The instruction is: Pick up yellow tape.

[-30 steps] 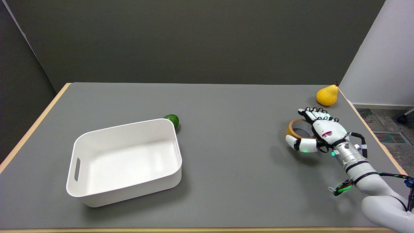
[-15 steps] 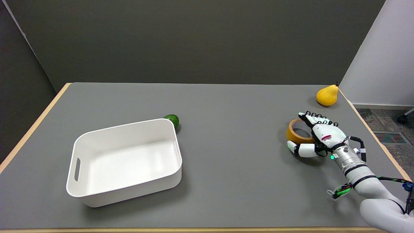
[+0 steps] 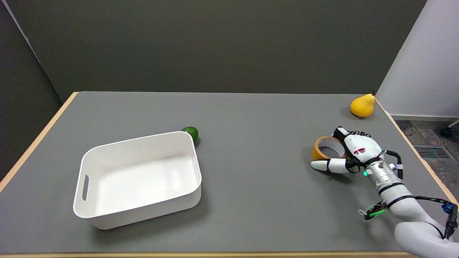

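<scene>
Yellow tape (image 3: 320, 149): glossy ring w/ pale core, flat on matte grey bench (image 3: 251, 118), right side. Right hand (image 3: 353, 152) over roll's right rim; fingers (image 3: 342, 133) curl onto rim, thumb stretched out flat below roll. Firm grasp: can't tell.

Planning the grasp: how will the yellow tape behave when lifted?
The yellow tape looks like a stiff ring, so it should keep its shape. Hollow core, probably light. The right hand is around it; lying flat, it is unlikely to roll if it slips.
</scene>
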`<state>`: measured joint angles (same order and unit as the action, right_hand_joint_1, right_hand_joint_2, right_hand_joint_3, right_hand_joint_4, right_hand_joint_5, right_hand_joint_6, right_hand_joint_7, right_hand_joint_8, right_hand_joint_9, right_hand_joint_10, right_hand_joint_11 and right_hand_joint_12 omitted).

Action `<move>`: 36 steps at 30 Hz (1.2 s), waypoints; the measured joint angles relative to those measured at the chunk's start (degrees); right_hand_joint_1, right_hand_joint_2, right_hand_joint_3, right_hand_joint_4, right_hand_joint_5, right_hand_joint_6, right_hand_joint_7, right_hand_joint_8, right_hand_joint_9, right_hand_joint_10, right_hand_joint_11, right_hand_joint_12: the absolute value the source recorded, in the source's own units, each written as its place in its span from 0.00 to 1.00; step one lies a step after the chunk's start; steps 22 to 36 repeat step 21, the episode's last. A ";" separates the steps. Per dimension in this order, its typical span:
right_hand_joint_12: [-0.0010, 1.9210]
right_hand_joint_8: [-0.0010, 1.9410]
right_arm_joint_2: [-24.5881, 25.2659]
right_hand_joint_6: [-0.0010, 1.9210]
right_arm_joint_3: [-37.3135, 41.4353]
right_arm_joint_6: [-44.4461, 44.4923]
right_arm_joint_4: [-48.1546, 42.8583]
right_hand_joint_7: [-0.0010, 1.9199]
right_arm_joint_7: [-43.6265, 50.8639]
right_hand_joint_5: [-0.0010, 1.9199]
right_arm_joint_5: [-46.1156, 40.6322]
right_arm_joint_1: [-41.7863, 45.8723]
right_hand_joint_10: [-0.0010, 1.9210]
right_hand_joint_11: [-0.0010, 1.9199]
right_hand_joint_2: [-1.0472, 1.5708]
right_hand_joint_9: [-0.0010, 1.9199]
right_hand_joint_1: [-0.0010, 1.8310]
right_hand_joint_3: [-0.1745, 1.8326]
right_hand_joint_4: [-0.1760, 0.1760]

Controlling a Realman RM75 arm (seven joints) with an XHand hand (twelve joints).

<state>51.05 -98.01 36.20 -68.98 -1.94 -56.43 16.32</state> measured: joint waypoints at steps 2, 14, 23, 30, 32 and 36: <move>1.00 0.81 0.09 0.80 -0.22 0.01 -0.50 0.34 0.04 0.31 0.27 -0.18 0.73 0.39 0.87 0.41 0.63 0.17 0.00; 1.00 0.81 -0.35 0.81 -0.64 2.21 -8.37 0.34 0.05 0.31 3.49 -3.47 0.76 0.40 0.86 0.41 0.63 0.19 0.00; 1.00 0.80 -0.15 0.79 -4.01 3.32 -13.39 0.35 -0.13 0.32 7.51 -8.98 0.77 0.41 0.85 0.43 0.64 0.21 0.00; 1.00 0.80 -0.15 0.79 -4.01 3.32 -13.39 0.35 -0.13 0.32 7.51 -8.98 0.77 0.41 0.85 0.43 0.64 0.21 0.00; 1.00 0.80 -0.15 0.79 -4.01 3.32 -13.39 0.35 -0.13 0.32 7.51 -8.98 0.77 0.41 0.85 0.43 0.64 0.21 0.00; 1.00 0.80 -0.15 0.79 -4.01 3.32 -13.39 0.35 -0.13 0.32 7.51 -8.98 0.77 0.41 0.85 0.43 0.64 0.21 0.00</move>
